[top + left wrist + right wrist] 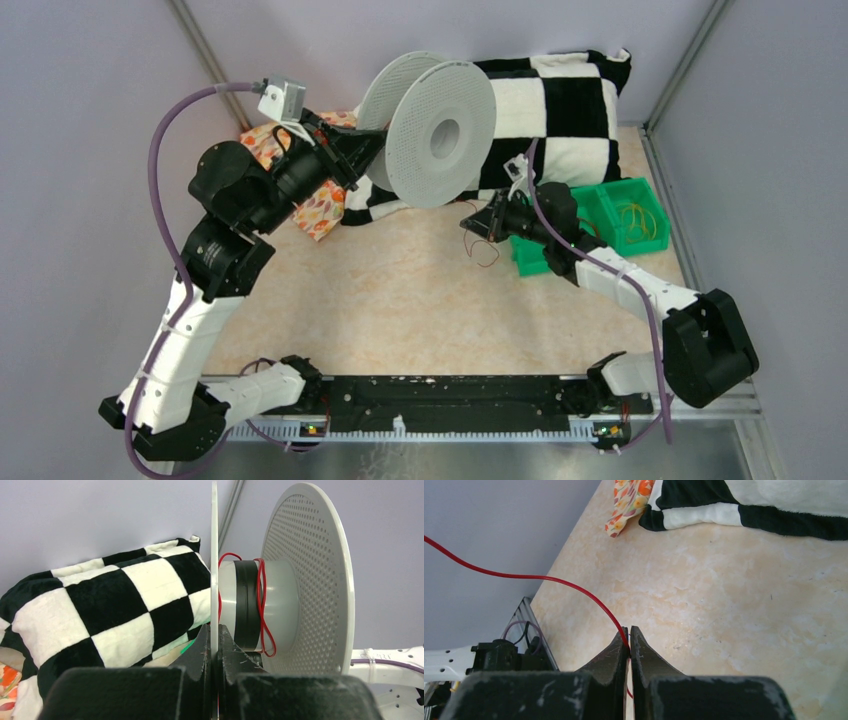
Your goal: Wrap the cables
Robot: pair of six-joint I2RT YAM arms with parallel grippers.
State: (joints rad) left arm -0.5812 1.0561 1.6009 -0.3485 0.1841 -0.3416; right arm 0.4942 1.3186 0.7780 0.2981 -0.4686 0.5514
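Note:
The grey spool (440, 135) is held on edge above the table's back. My left gripper (368, 150) is shut on its rear flange; in the left wrist view the jaws (215, 647) clamp the thin flange edge (214, 555). A red cable (261, 605) is looped loosely around the spool's hub (282, 605). My right gripper (482, 222) sits just below and right of the spool, shut on a thin red cable (549, 578) that arcs up to the left. More of this cable hangs down to the table (484, 252).
A green bin (585, 200) holding yellow cables (637, 220) stands right of my right gripper. A black-and-white checkered pillow (560, 110) lies behind the spool. A floral cloth (312, 208) lies under my left arm. Walls close in at the back and both sides.

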